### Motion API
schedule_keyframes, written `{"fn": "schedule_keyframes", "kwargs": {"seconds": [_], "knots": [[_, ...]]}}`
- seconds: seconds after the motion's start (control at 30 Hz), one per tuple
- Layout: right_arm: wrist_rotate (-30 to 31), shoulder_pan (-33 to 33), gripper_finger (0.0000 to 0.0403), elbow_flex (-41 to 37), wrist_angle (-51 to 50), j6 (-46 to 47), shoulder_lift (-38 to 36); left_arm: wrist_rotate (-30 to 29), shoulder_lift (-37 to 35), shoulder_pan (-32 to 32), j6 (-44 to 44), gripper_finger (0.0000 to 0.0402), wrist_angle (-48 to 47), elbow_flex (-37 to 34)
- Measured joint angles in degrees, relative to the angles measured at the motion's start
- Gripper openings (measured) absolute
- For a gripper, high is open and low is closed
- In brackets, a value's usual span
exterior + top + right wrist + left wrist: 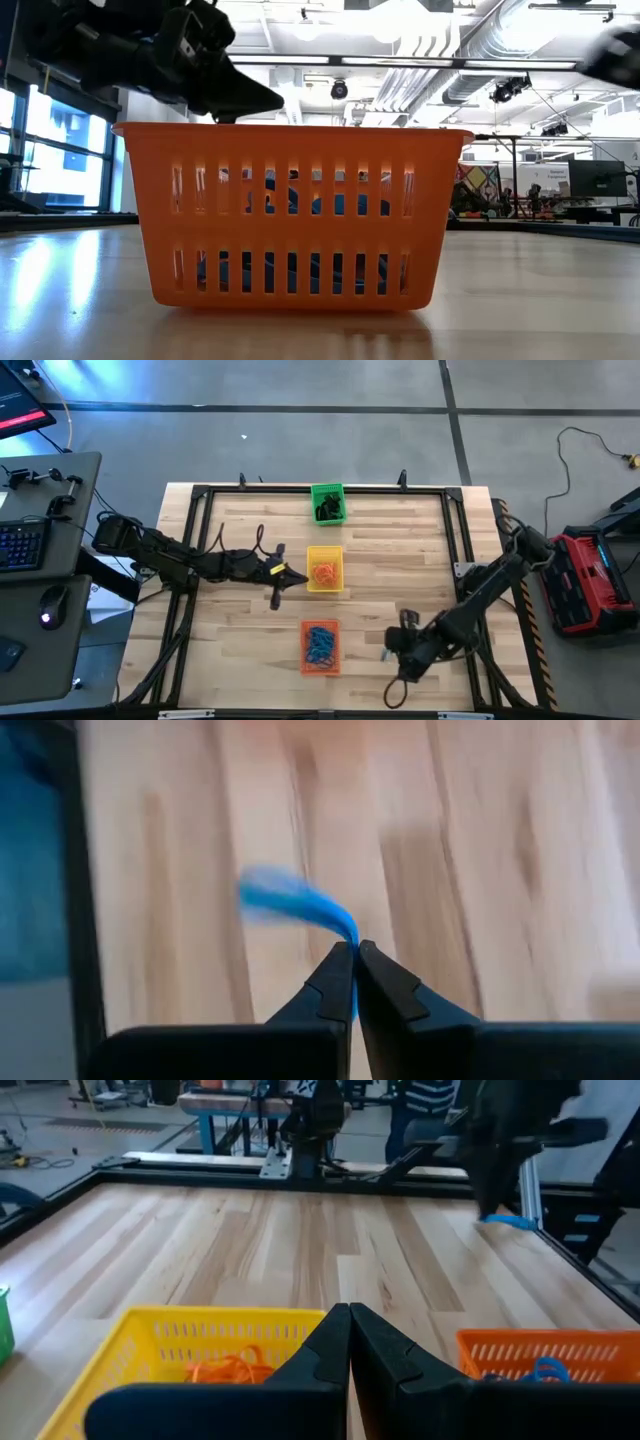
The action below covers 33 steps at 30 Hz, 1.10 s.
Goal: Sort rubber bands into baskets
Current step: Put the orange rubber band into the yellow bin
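Overhead camera looking straight down on the table (400, 550), low camera sitting close against the orange basket (290, 210), wrist cameras peering past fingertips, left wrist sharing that basket.

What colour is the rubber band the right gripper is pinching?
Blue. The rubber band shows best in the right wrist view, caught between the shut fingers of the right gripper.

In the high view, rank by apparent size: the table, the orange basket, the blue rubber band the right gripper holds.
1. Table.
2. Orange basket.
3. Blue rubber band, a mere speck at the right gripper.
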Motion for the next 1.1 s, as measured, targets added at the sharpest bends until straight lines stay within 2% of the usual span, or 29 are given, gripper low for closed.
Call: {"fn": "schedule_keyframes", "kwargs": {"seconds": [0.2, 0.57, 0.83, 1.0, 1.1], "knots": [[1.2, -6.8, 0.0001, 5.6, 6.1, -13.1, 1.0, 0.0, 0.0, 0.0, -1.1, 0.0, 2.7, -2.3], [-6.8, -15.6, 0.0, 24.2, 3.7, -29.7, 13.4, 0.0, 0.0, 1.0, 0.4, 0.0, 9.0, -2.3], [-19.2, -21.6, 0.0, 34.2, 1.7, -35.8, 24.0, 0.0, 0.0, 1.3, -1.1, 0.0, 8.4, -2.2], [-27.9, -24.5, 0.0, 34.8, 6.9, -35.5, 27.7, 0.0, 0.0, 1.1, -1.7, 0.0, 8.3, -2.2], [-30.5, -25.5, 0.0, 34.8, 8.8, -35.3, 28.8, 0.1, 0.0, 1.1, -2.0, 0.0, 8.3, -2.2]]}}
